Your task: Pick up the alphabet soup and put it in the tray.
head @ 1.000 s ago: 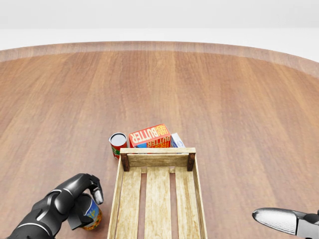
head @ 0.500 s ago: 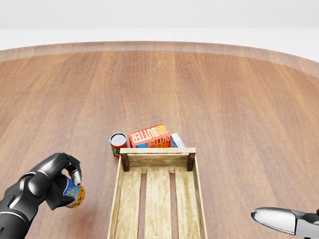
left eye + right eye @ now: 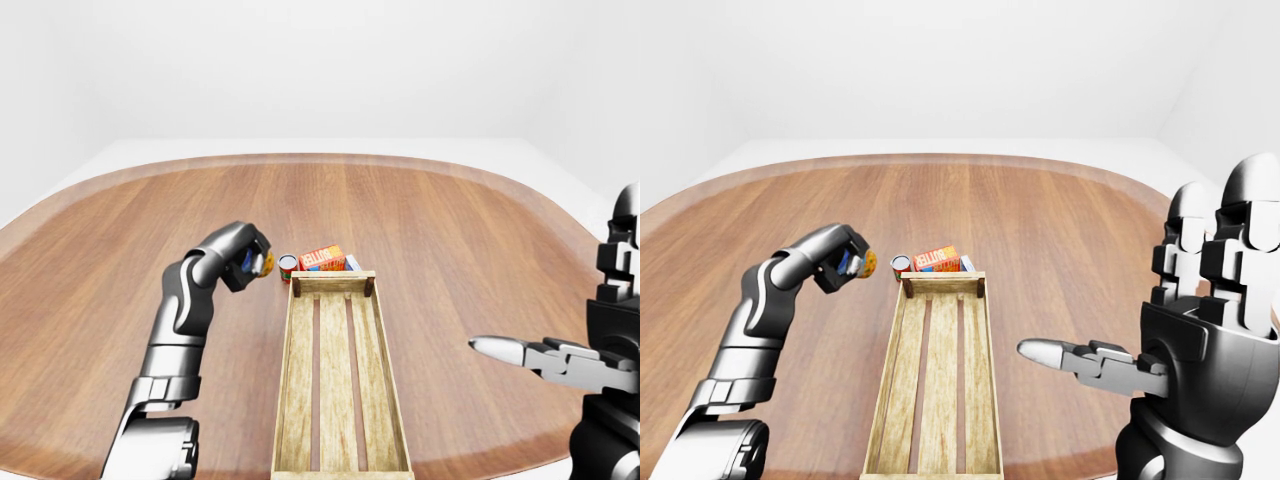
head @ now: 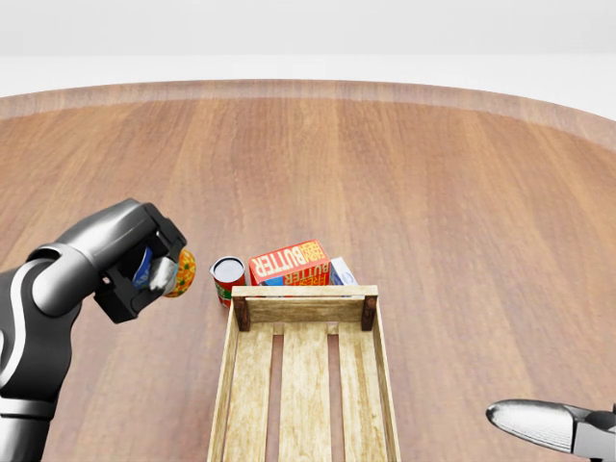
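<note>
We've got the soup can (image 4: pixel 166 272) clamped in our left hand (image 4: pixel 135 260), held up off the table (image 4: pixel 433 192) to the left of the tray (image 4: pixel 306 385). So the pickup looks done; what's left is swinging it right over the slats and letting go. Right hand (image 3: pixel 530 356) hangs with its fingers apart, holding nothing.

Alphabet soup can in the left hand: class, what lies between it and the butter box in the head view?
A red-labelled can stands between the alphabet soup and butter box.
</note>
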You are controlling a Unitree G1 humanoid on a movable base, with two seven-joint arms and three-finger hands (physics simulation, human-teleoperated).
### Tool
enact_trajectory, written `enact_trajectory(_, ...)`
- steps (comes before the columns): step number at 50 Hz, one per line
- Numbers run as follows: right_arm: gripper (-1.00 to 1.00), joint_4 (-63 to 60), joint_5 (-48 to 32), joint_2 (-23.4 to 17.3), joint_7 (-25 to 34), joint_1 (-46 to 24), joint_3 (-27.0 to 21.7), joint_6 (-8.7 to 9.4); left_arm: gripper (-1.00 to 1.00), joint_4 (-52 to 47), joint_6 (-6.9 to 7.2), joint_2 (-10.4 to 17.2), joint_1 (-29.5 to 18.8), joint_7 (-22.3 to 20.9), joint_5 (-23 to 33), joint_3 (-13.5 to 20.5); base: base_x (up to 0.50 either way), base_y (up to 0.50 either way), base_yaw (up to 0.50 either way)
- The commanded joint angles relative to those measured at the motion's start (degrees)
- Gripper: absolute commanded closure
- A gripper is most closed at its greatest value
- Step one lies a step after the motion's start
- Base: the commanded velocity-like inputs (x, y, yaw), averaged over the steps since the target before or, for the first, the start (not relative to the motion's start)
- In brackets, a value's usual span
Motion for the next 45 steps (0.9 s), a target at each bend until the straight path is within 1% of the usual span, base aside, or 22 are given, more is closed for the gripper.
enact_trajectory(1,-0.98,0.00,0.87,-0.39,-0.59,0.09,-0.24,0.00,1.00,-20.23,1.40,-3.42,0.26,-6.56,3.87,-0.66,0.00,0.00,0.00)
enact_trajectory(3,-0.98,0.00,0.89,-0.51,-0.74,0.20,-0.09,0.00,1.00,-21.46,1.40,-4.48,0.12,-6.56,5.26,-1.42,0.00,0.00,0.00)
enact_trajectory(5,-0.98,0.00,1.06,-0.67,-0.95,0.26,-0.11,0.00,1.00,-22.07,1.40,-5.21,1.01,-6.56,6.76,-2.39,0.00,0.00,0.00)
enact_trajectory(7,-0.98,0.00,1.14,-0.59,-0.92,0.22,-0.16,0.00,1.00,-21.79,1.40,-6.52,1.20,-6.56,9.08,-3.53,0.00,0.00,0.00)
enact_trajectory(11,-0.98,0.00,1.42,-0.75,-1.03,0.24,-0.14,0.00,1.00,-21.27,1.40,-8.33,0.14,-6.56,10.88,-4.18,0.00,0.00,0.00)
enact_trajectory(16,-0.98,0.00,2.17,-1.09,-1.33,0.41,-0.53,0.00,1.00,-20.95,1.40,-9.83,-0.68,-6.56,13.15,-5.25,0.00,0.00,0.00)
enact_trajectory(19,-0.98,0.00,2.93,-1.54,-1.73,0.76,-0.78,0.00,1.00,-20.56,1.40,-10.26,-0.99,-6.56,13.96,-5.47,0.00,0.00,0.00)
enact_trajectory(21,-0.98,0.00,3.17,-1.66,-1.93,0.78,-0.80,0.00,1.00,-19.81,1.40,-11.13,-0.82,-6.56,15.14,-6.27,0.00,0.00,0.00)
enact_trajectory(22,-0.98,0.00,3.16,-1.74,-2.05,0.77,-0.70,0.00,1.00,-19.27,0.96,-11.52,-0.58,-6.56,15.97,-6.81,0.00,0.00,0.00)
enact_trajectory(23,-0.98,0.00,3.21,-1.80,-2.13,0.79,-0.68,0.00,1.00,-19.22,0.77,-11.69,-0.56,-6.56,16.17,-6.67,0.00,0.00,0.00)
enact_trajectory(25,-0.98,0.00,3.26,-1.92,-2.30,0.81,-0.51,0.00,1.00,-19.18,0.27,-12.59,-0.14,-6.56,17.06,-7.42,0.00,0.00,0.00)
enact_trajectory(28,-0.98,0.00,3.13,-1.90,-2.28,0.71,-0.44,0.00,1.00,-17.81,-0.09,-13.79,-0.93,-6.56,18.40,-8.12,0.00,0.00,0.00)
enact_trajectory(30,-0.98,0.00,3.02,-1.88,-2.25,0.67,-0.35,0.00,1.00,-16.48,-0.03,-14.34,-1.92,-6.56,19.26,-8.27,0.00,0.00,0.00)
enact_trajectory(31,-0.98,0.00,3.03,-1.93,-2.28,0.61,-0.33,0.00,1.00,-16.31,0.29,-15.20,-2.04,-6.56,19.58,-8.89,0.00,0.00,0.00)
enact_trajectory(33,-0.98,0.00,3.23,-1.99,-2.32,0.59,-0.47,0.00,1.00,-15.98,-0.20,-15.73,-1.74,-6.56,20.17,-9.44,0.00,0.00,0.00)
enact_trajectory(34,-0.98,0.00,3.44,-2.01,-2.32,0.56,-0.70,0.00,1.00,-15.69,-0.19,-16.51,-1.32,-6.56,20.78,-10.05,0.00,0.00,0.00)
enact_trajectory(36,-0.98,0.00,3.69,-2.06,-2.38,0.65,-0.94,0.00,1.00,-15.03,-1.00,-17.33,-0.37,-6.56,21.48,-10.86,0.00,0.00,0.00)
enact_trajectory(37,-0.98,0.00,3.75,-2.10,-2.43,0.67,-0.94,0.00,1.00,-15.00,-1.14,-17.48,-0.31,-6.56,21.61,-10.76,0.00,0.00,0.00)
enact_trajectory(39,-0.98,0.00,3.82,-2.30,-2.62,0.79,-0.74,0.00,1.00,-11.71,-2.35,-17.91,-0.08,-6.56,23.11,-11.49,0.00,0.00,0.00)
enact_trajectory(41,-0.98,0.00,3.99,-2.52,-2.94,1.00,-0.50,0.00,1.00,-9.85,-3.28,-18.73,1.36,-6.56,24.36,-12.54,0.00,0.00,0.00)
enact_trajectory(45,-0.98,0.00,4.12,-2.81,-3.34,1.13,-0.15,0.00,1.00,-7.55,-4.24,-19.70,1.94,-6.48,25.68,-13.02,0.00,0.00,0.00)
